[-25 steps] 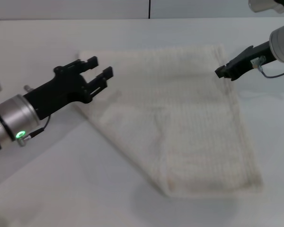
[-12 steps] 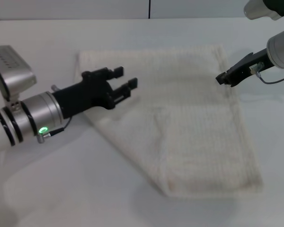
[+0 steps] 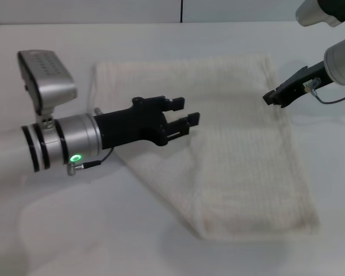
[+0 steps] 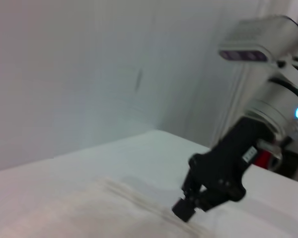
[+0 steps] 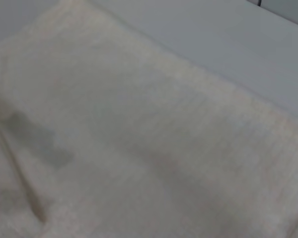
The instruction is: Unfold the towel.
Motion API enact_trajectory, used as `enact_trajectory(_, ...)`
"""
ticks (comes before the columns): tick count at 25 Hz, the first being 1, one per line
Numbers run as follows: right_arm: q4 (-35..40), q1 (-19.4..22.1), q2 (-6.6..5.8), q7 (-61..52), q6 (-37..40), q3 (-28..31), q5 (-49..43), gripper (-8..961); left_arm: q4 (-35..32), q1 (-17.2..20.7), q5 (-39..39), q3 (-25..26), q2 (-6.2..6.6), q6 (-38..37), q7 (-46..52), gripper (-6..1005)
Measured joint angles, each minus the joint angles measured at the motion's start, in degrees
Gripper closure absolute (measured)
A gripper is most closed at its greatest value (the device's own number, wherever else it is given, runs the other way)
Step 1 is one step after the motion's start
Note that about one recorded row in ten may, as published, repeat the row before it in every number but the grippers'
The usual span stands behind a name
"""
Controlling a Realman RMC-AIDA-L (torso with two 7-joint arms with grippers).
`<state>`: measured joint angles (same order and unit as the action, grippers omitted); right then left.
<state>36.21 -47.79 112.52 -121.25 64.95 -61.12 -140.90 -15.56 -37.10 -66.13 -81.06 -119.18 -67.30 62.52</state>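
Head view: my left tool open, empty, over cream-white waffle-ribbed towel | right tool at towel's far edge, grip unclear

A plain robot test lab: a bare white table set against a blank pale wall.

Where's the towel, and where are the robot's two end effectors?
towel (image 3: 241,167): head view, on its ribbed middle.
left end effector (image 3: 185,112): head view, between its two open fingertips.
right end effector (image 3: 269,96): head view, at its tip, by the towel's far right edge.
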Motion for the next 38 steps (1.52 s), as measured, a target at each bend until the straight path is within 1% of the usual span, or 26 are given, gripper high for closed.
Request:
enact_trajectory(2,-0.01,-0.01,0.0,-0.01,-0.05,0.0,0.0,954,-0.02,-0.87,0.15,-1.42,-0.01,1.3,1.03,495)
enact_trajectory(7,-0.01,0.03,0.05,-0.02,-0.17,0.02,0.0,954,-0.19,-1.08,0.18,-1.57,0.0,2.07,2.13,496)
enact_trajectory(8,0.0,0.05,0.05,-0.02,-0.17,0.02,0.0,954,-0.71,-1.33,0.22,-2.12,-0.01,3.37,4.27,496)
enact_trajectory(9,0.0,0.05,0.06,-0.02,-0.18,0.03,0.0,954,-0.71,-1.33,0.22,-2.12,-0.01,3.37,4.27,496)
enact_trajectory(10,0.0,0.04,0.06,-0.02,-0.18,0.03,0.0,954,-3.46,-1.61,0.41,-6.31,0.0,8.64,7.64,496)
enact_trajectory(11,0.0,0.03,0.07,-0.02,-0.18,0.03,0.0,954,-4.43,-1.61,1.63,-9.42,-0.01,10.86,7.85,496)
enact_trajectory(12,0.0,0.02,0.07,-0.02,-0.18,0.02,0.0,954,-4.43,-1.61,1.63,-9.42,-0.01,10.86,7.85,496)
enact_trajectory(13,0.0,0.03,0.07,-0.01,-0.18,0.0,0.0,954,-5.6,-1.49,4.1,-13.13,-0.01,12.93,7.9,496)
enact_trajectory(14,0.0,0.09,0.07,-0.02,-0.2,-0.02,0.0,954,-5.99,-1.36,4.75,-14.18,0.0,13.53,7.91,496)
enact_trajectory(15,-0.01,0.17,0.07,-0.01,-0.29,-0.06,-0.01,954,-5.99,-1.36,4.75,-14.18,0.0,13.53,7.91,496)
enact_trajectory(17,-0.02,0.23,0.18,-0.02,-0.63,-0.21,-0.35,954,-8.34,-0.49,7.22,-18.77,-0.01,16.23,7.94,496)
enact_trajectory(20,-0.08,0.24,0.39,-0.15,-0.94,-0.5,-0.91,954,-8.34,-0.49,7.22,-18.77,-0.01,16.23,7.94,496)
enact_trajectory(21,-0.13,0.24,0.41,-0.15,-0.96,-0.57,-1.03,954,-9.68,-0.06,8.53,-20.83,-0.01,17.49,7.97,497)
enact_trajectory(25,-0.4,0.18,0.45,-0.21,-1.16,-0.58,-1.13,954,-10.09,-0.01,9.73,-21.51,0.0,17.62,7.98,497)
enact_trajectory(26,-0.42,0.15,0.45,-0.23,-1.22,-0.58,-1.14,954,-10.5,-0.01,10.65,-22.37,0.01,17.91,7.99,497)
enact_trajectory(27,-0.43,0.13,0.45,-0.23,-1.24,-0.58,-1.15,954,-12.08,0.0,12.84,-26.04,0.0,19.97,8.0,497)
enact_trajectory(29,-0.44,0.12,0.45,-0.23,-1.32,-0.58,-1.16,954,-14.1,0.0,14.94,-30.2,0.0,23.46,8.05,497)
enact_trajectory(31,-0.44,0.12,0.45,-0.23,-1.38,-0.58,-1.18,954,-14.1,0.0,14.94,-30.2,0.0,23.46,8.05,497)
enact_trajectory(32,-0.44,0.12,0.45,-0.23,-1.38,-0.58,-1.18,954,-14.8,0.03,15.68,-32.3,-0.01,25.39,8.51,497)
enact_trajectory(38,-0.44,0.19,0.42,-0.23,-1.46,-0.58,-1.23,954,-14.85,0.13,15.4,-33.71,0.0,27.33,10.15,498)
